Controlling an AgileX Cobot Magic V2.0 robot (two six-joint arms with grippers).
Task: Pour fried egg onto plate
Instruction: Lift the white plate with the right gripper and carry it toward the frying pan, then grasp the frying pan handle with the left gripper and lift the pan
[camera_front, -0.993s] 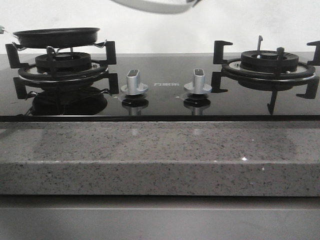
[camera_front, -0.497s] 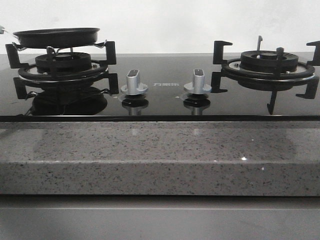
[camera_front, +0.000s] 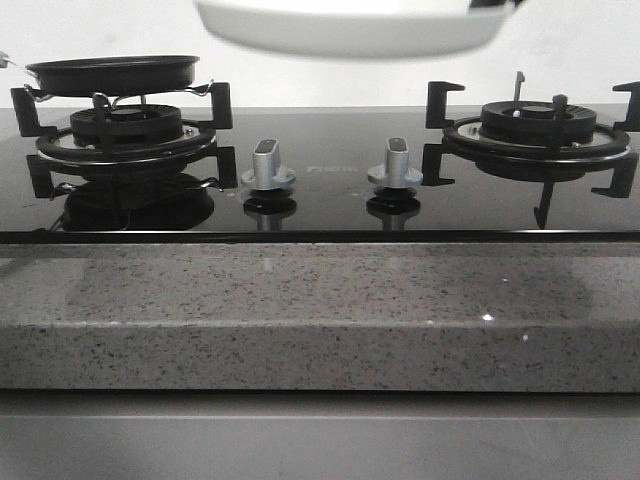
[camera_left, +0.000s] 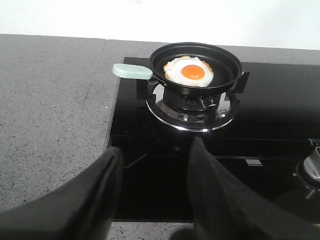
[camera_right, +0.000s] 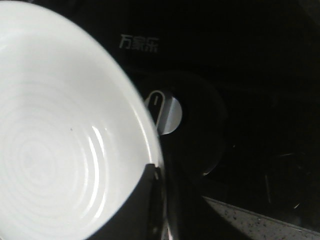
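The plate (camera_front: 350, 28) is seen at the top centre of the front view, held in the air above the two knobs (camera_front: 268, 165); only its underside and rim show there. In the right wrist view the plate (camera_right: 60, 135) fills the left half of the frame, and the right end effector (camera_right: 152, 200) is clamped on its rim at the lower centre, one finger (camera_right: 145, 200) lying over the edge. The egg (camera_left: 189, 71) lies flat in the black pan (camera_left: 200, 67), upper centre of the left wrist view, yolk up. The pan (camera_front: 112, 72) rests on the burner (camera_front: 125, 135) at the upper left of the front view. The pan's pale handle (camera_left: 132, 71) projects to the left in the left wrist view, beyond the hob's edge and over the grey desk (camera_left: 50, 115).

The left end effector (camera_left: 155, 190) is shown at the bottom of its own view with fingers apart and nothing between them, well short of the pan.

The egg is judged light, soft and likely to slide as one piece. The pan is judged stiff and best taken at the handle, where open room lies on the desk side. The plate is judged glossy, slippery and breakable, so a rim grip may slip under tilt. The pan supports (camera_front: 215, 100) stand up around the burner as edges to be cleared when the pan is lifted.
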